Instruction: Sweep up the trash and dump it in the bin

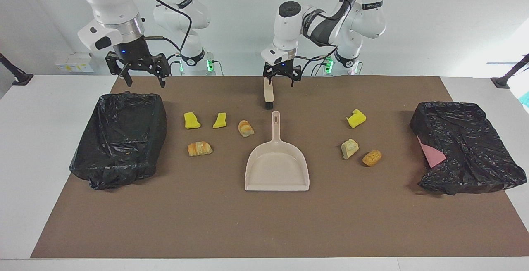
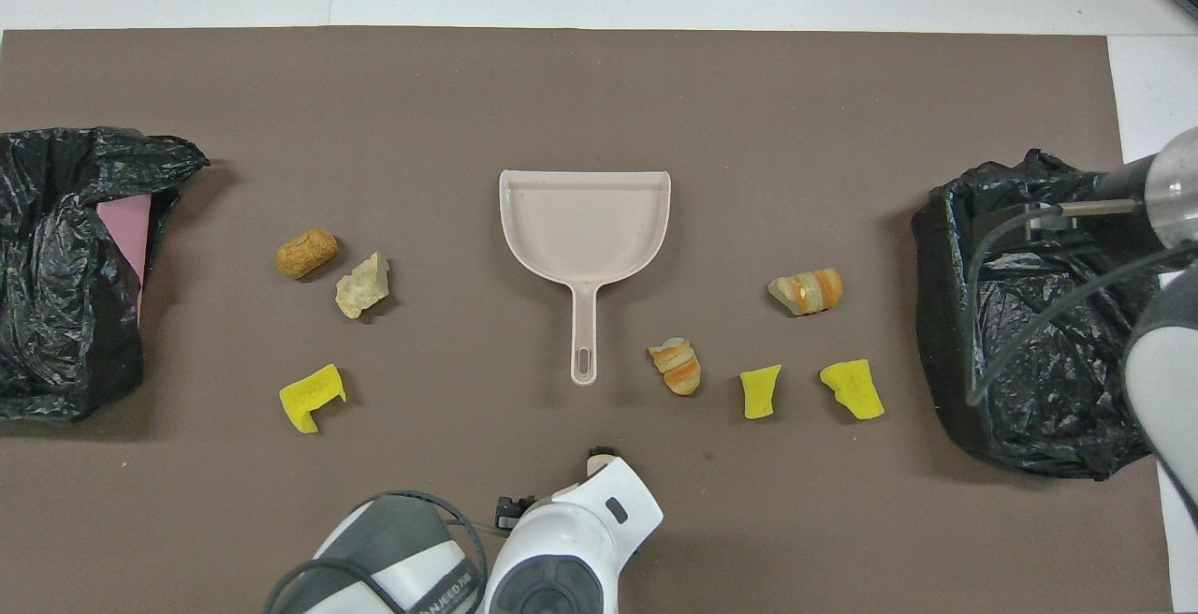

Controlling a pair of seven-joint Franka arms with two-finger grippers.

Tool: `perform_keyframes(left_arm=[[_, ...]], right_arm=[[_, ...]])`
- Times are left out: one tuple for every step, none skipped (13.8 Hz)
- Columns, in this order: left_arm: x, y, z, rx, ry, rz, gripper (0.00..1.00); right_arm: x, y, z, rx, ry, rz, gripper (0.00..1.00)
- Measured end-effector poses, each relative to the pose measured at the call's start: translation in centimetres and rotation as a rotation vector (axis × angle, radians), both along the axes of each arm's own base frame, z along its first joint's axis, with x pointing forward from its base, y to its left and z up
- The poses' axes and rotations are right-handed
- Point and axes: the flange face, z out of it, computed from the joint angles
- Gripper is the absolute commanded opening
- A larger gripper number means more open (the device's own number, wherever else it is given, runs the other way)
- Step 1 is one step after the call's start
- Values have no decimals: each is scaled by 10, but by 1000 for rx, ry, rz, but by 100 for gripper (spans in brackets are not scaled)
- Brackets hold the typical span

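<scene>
Start at the left gripper (image 1: pixel 281 79): it hangs over the handle of the brush (image 1: pixel 268 93), jaws spread and holding nothing. You cannot confirm contact with the handle; treat the brush as not yet grasped. The brush lies on the brown mat (image 1: pixel 264 221), bristle end pointing at the dustpan (image 1: pixel 277 167), whose handle tip lies just beside the bristles.

Next, check the right gripper (image 1: pixel 142 72). It is released and empty, up in the air above the mat's edge by the black-lined bin (image 1: pixel 120 139) at the right arm's end of the table.

Judge the task as barely begun. No sweeping is done, and the dustpan tray is empty. All seven pieces of trash lie on the mat:

- Toward the right arm's end: two yellow sponge chunks (image 1: pixel 192 120) (image 1: pixel 220 120), a bread roll (image 1: pixel 245 128) and a pastry piece (image 1: pixel 199 148).
- Toward the left arm's end: a yellow sponge chunk (image 1: pixel 356 118), a pale bread piece (image 1: pixel 349 148) and a brown bread piece (image 1: pixel 372 158).

A second bin (image 1: pixel 467 147), lined in black with a pink patch showing, stands at the left arm's end.

Remaining, as a judgement: grasp the brush and dustpan, sweep every piece in, then dump into a bin.

Lettering appears on the left arm's casing in the overhead view but is cut off; you cannot read it reliably. No other labels are legible.
</scene>
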Motion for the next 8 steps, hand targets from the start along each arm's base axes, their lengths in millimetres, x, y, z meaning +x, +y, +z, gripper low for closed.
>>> perform_keyframes(left_arm=[[-18,-8,-7,0,0,8,100],[-34,-13,-14,-2,0,19,100],[-48,-18,-19,-4,-1,33,100],[-62,-23,-23,-4,0,42,100],[-73,-26,-27,-3,1,46,100],[-85,-28,-31,-4,1,51,100],[-97,-30,-36,-3,2,52,100],[-108,-32,-43,-4,2,52,100]], right_arm=[[4,17,-8,5,-9,-9,100],[8,37,-18,11,-15,-16,100],[12,59,-29,18,-19,-25,100],[16,84,-43,25,-17,-34,100],[19,107,-57,30,-10,-41,100],[19,134,-73,35,-2,-46,100],[19,161,-87,40,2,-51,100],[17,187,-101,46,3,-56,100]])
